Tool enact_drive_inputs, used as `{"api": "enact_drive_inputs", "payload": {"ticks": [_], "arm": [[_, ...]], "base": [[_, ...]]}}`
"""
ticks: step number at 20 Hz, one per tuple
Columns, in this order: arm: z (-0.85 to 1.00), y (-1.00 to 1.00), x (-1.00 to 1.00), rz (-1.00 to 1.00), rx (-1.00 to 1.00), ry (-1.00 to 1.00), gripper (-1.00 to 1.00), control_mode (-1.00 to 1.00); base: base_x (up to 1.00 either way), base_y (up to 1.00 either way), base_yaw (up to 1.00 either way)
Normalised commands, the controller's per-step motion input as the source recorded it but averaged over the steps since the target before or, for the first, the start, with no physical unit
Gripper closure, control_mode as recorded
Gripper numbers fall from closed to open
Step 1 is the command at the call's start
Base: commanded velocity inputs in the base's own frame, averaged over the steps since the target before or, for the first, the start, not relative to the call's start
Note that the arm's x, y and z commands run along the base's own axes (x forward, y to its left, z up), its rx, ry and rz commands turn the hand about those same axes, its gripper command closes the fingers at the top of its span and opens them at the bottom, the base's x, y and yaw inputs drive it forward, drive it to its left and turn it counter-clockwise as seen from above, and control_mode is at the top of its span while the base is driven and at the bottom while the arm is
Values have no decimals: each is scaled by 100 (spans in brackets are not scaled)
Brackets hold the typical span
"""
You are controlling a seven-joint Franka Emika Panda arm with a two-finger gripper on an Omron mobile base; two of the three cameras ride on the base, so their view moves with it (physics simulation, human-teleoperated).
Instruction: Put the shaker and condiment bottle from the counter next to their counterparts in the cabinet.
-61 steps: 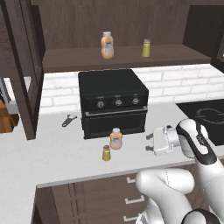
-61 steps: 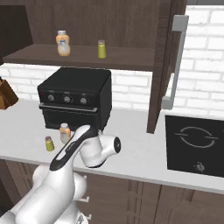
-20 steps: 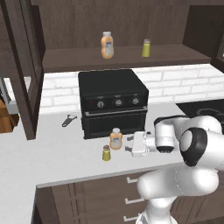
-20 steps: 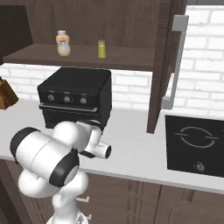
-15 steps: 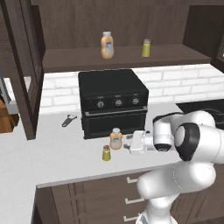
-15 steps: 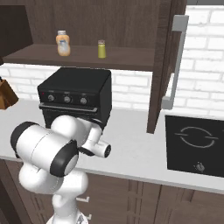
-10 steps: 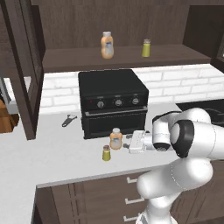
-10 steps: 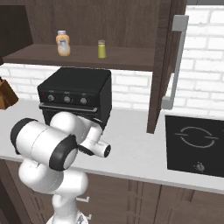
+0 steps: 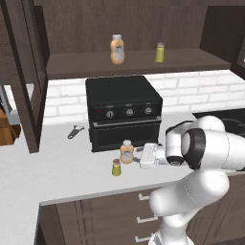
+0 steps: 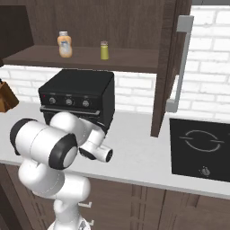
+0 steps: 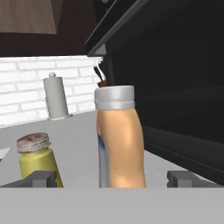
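Note:
On the counter (image 9: 57, 172), just in front of the oven, stands the orange-tan condiment bottle (image 9: 127, 151) (image 11: 120, 144). The yellow-olive shaker (image 9: 116, 167) (image 11: 37, 159) sits close beside it. My gripper (image 9: 137, 156) (image 11: 113, 179) is open and level with the counter, its fingertips (image 11: 41, 178) on either side of the bottle without touching it. The shaker lies just outside the left fingertip. On the cabinet shelf (image 9: 86, 64) stand the counterparts: a bottle (image 9: 116, 49) (image 10: 64, 44) and a shaker (image 9: 160, 52) (image 10: 104, 50). In the right base view my arm hides the counter pair.
A black toaster oven (image 9: 125, 112) (image 10: 78, 96) stands directly behind the bottle, under the shelf. Open cabinet doors hang at the left (image 9: 24, 72) and the right (image 10: 173, 63). A small utensil (image 9: 74, 131) lies left of the oven, a cooktop (image 10: 197, 141) to the right.
The arm has swung left and lowered, bringing the open gripper from right of the bottle up around it. Bottle and shaker have not moved.

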Motion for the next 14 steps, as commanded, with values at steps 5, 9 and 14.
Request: {"api": "enact_drive_inputs", "payload": {"ticks": [5,9,14], "arm": [[0,28,0,0,0,0,-100,-100],[0,15,0,0,0,0,-100,-100],[0,2,6,0,1,0,-100,-100]], "base": [[0,0,0],[0,0,0],[0,0,0]]}}
